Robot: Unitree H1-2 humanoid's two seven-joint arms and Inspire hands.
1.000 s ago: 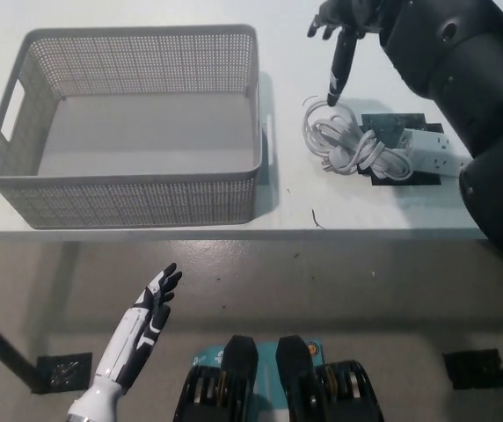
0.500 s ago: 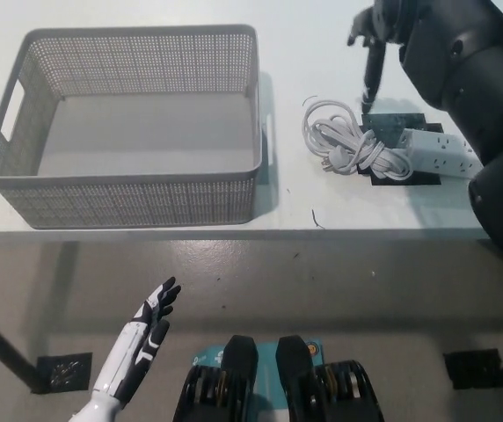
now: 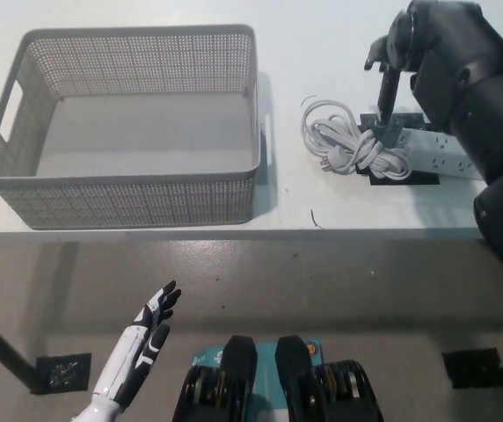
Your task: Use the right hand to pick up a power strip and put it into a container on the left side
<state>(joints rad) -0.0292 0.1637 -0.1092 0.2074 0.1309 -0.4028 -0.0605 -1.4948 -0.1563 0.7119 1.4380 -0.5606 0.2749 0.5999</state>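
1. Head view: white table (image 3: 146,13) across the upper half, floor below its near edge.
2. Grey perforated basket (image 3: 128,189) on the table's left part, bare inside, in the same place as a second ago; nothing delivered yet.
3. Black right arm (image 3: 489,97) in from the right edge and bent over the table's right end, now further to the picture's right and nearer the strip than a second ago, when it hung above the top of the cord.
4. White power strip (image 3: 436,151) flat on a dark mat (image 3: 410,176) at the table's right end, well apart from the basket, unlifted and lying as before.
5. Coiled white cord (image 3: 348,145) bundled just left of the strip, between strip and basket, shape unchanged.
6. Right hand (image 3: 386,79) above the strip's left end: one dark finger pointing down, tip still well above the table, over the dark mat behind the cord. Other fingers open, pointing left, nothing clamped.
7. Meaning for the task, as a judgement: reach phase nearly over, grasp not yet made, carry to the basket wholly ahead.
8. White left hand (image 3: 142,338) resting low at the lower left, below the table edge, fingers spread and empty, slightly lower than a second ago.
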